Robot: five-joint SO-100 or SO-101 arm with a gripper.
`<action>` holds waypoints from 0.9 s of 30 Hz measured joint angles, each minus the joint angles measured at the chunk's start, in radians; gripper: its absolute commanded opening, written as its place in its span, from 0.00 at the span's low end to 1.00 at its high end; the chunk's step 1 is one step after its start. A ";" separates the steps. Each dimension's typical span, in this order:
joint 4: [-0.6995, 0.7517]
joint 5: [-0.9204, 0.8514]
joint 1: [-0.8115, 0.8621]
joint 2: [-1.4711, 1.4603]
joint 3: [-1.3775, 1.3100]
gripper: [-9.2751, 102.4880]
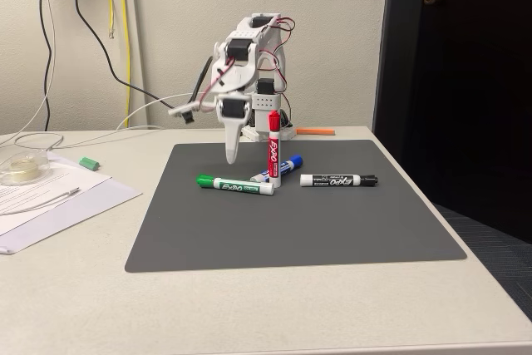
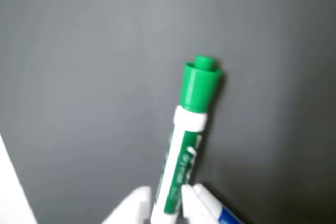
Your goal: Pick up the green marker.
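Note:
The green marker (image 1: 235, 184) lies flat on the dark grey mat (image 1: 291, 230), green cap to the left in the fixed view. My gripper (image 1: 231, 155) points down just behind the marker's middle, its tip a little above the mat and apart from the marker. In the wrist view the green marker (image 2: 191, 124) runs up from the bottom edge, cap farthest away. My gripper (image 2: 165, 203) is open by a narrow gap, and its white fingertips (image 2: 137, 203) frame the barrel's near end.
A red marker (image 1: 273, 147) stands upright right of the gripper. A blue marker (image 1: 284, 167) lies at its foot and a black marker (image 1: 338, 179) further right. Papers (image 1: 50, 197), a tape roll (image 1: 18, 170) and a small green piece (image 1: 89, 163) lie left of the mat.

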 measured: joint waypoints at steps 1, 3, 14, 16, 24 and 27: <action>0.006 0.000 -0.006 -0.018 -0.002 0.22; 0.006 0.000 -0.011 -0.029 -0.002 0.24; 0.026 0.003 -0.035 -0.225 -0.097 0.29; 0.014 0.003 -0.035 -0.241 -0.104 0.29; 0.014 0.003 -0.041 -0.284 -0.130 0.23; 0.014 0.003 -0.044 -0.284 -0.133 0.17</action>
